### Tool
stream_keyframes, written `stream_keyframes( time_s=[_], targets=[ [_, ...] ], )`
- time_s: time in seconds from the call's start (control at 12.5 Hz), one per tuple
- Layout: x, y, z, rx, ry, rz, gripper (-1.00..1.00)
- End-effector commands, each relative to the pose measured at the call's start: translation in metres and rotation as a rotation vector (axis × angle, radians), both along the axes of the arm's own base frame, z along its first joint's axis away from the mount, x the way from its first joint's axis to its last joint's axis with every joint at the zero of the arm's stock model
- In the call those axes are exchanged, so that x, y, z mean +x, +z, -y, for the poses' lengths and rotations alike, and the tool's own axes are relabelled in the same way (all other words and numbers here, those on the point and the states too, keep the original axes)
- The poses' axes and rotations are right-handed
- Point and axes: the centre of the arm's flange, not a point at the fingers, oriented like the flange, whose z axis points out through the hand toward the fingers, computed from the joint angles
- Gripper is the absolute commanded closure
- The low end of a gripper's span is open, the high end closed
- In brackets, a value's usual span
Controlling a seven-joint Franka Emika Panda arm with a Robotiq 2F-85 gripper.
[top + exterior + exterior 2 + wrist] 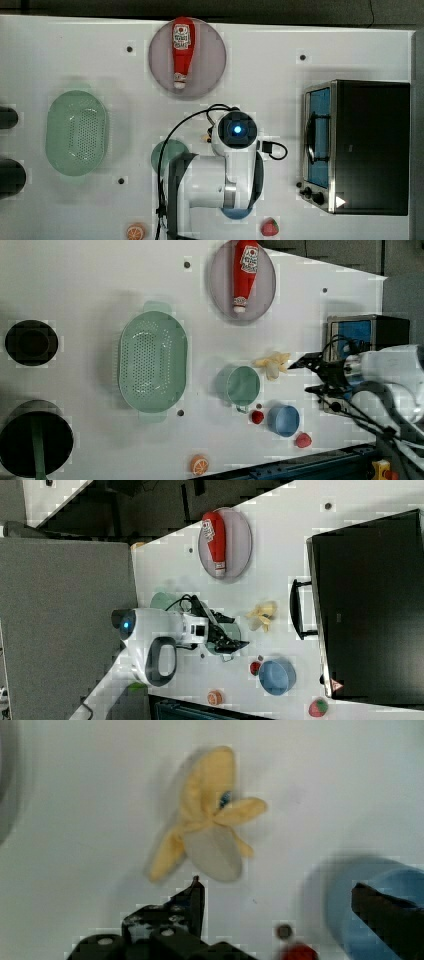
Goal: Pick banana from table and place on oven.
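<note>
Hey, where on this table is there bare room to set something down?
Bare patch between the green colander and the plate; another between the plate and the oven. Crowded around the banana, cups and strawberries.

A pale cream-yellow peeled banana [207, 827] is seen on a white tabletop [75, 55] dotted with dark holes. A red ketchup bottle [182, 50] is noted on a grey round plate [212, 57]. A mint-green perforated colander [152, 360], a blue cup [283, 420], and a black-topped oven with blue-tinted glass [370, 145] are recorded.
</note>
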Motion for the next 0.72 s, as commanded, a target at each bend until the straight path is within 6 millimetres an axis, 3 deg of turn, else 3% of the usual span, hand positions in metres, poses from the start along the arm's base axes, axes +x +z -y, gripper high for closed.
stream_keyframes(
  time_s=[0.08, 0.4, 0.72],
  targets=[
    [0.022, 0.013, -0.001, -0.012, 0.033, 0.143, -1.00],
    [0.012, -0.049, 0.000, -0.012, 0.035, 0.138, -1.00],
    [0.003, -0.088, 0.000, -0.012, 0.036, 0.136, -1.00]
  ],
)
